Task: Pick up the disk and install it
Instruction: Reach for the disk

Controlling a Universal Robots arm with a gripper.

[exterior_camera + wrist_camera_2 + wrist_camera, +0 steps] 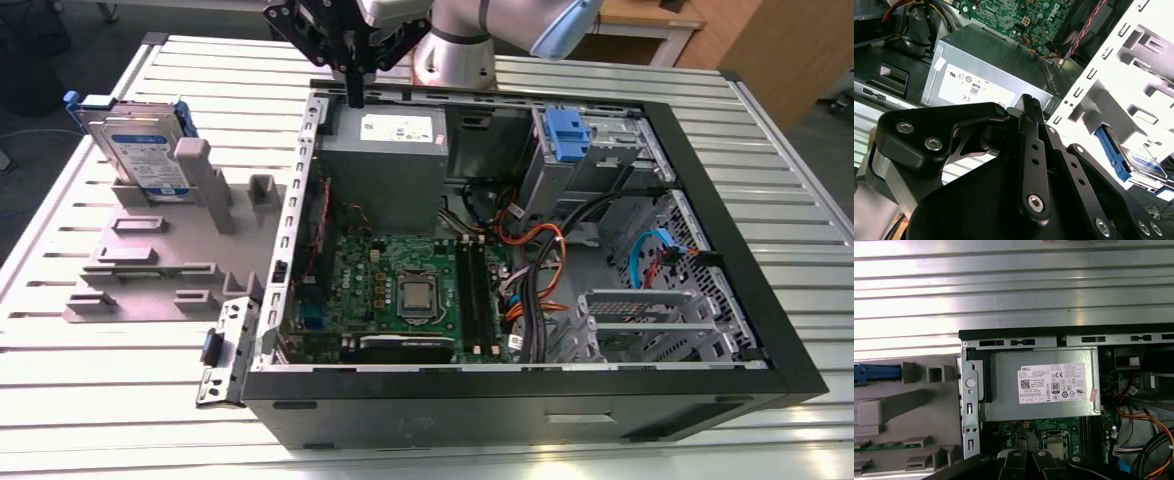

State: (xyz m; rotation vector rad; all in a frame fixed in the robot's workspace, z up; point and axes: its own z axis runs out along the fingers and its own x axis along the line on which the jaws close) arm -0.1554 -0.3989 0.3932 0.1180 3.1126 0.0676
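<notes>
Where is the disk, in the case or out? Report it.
Out. The disk stands on edge in the grey fixture, to the exterior view's left of the open case.

Wooden furniture point(787, 50) stands beyond the ribbed metal table point(120, 390), with dark floor point(27, 150) alongside.

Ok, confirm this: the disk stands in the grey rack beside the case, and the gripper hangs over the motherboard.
Not quite. In the exterior view the gripper hangs over the grey power-supply box, not the motherboard. The disk does stand in the grey rack beside the case.
</notes>
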